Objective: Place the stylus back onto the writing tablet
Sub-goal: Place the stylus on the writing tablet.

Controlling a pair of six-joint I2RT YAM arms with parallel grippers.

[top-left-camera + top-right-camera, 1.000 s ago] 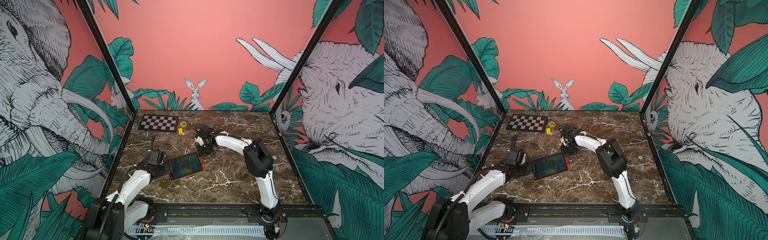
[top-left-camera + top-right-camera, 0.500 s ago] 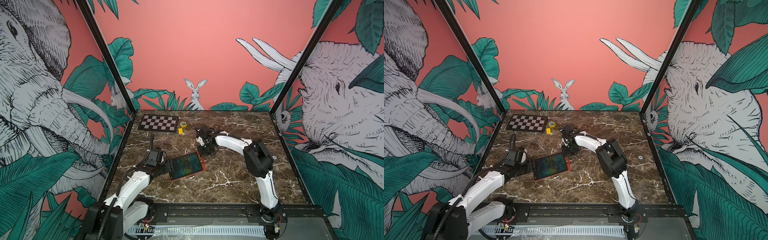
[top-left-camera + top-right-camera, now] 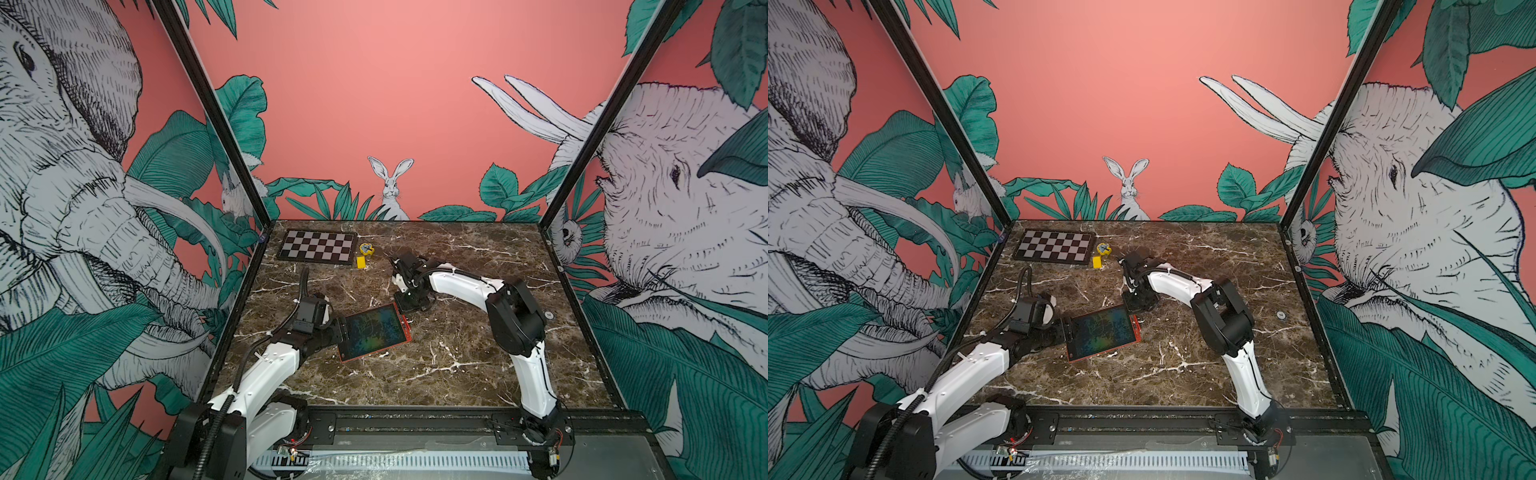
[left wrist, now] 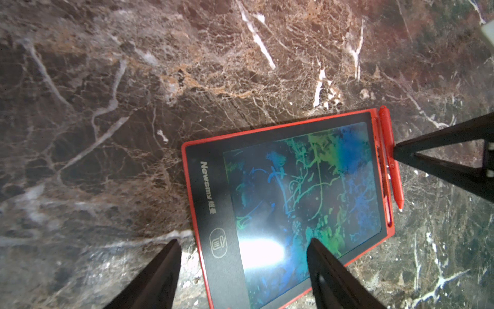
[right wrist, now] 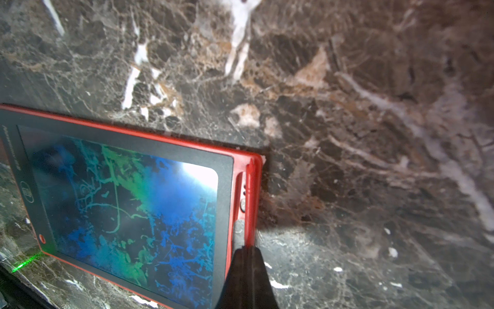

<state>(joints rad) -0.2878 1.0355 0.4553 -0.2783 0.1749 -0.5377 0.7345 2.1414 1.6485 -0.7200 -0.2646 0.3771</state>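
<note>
The writing tablet (image 3: 374,332) (image 3: 1102,332) lies flat on the marble table, orange-red frame round a dark screen with blue-green scribbles. The red stylus (image 4: 390,160) (image 5: 251,192) lies along the tablet's right short edge, right by the pen slot. My right gripper (image 5: 246,248) (image 3: 405,309) is shut on the stylus from above, near its middle. My left gripper (image 4: 243,248) (image 3: 340,328) comes in low at the tablet's left end. It is open: one finger stands on the table beside the bezel, the other over the screen.
A black-and-white chessboard (image 3: 318,246) lies at the back left. Beside it are a small yellow block (image 3: 360,262) and a round yellow object (image 3: 366,248). Painted walls close the table on three sides. A small round fitting (image 3: 548,314) sits at the right.
The left gripper's fingers have drawn in a little at the tablet's left end. The right arm, the stylus and the tablet have hardly moved.
</note>
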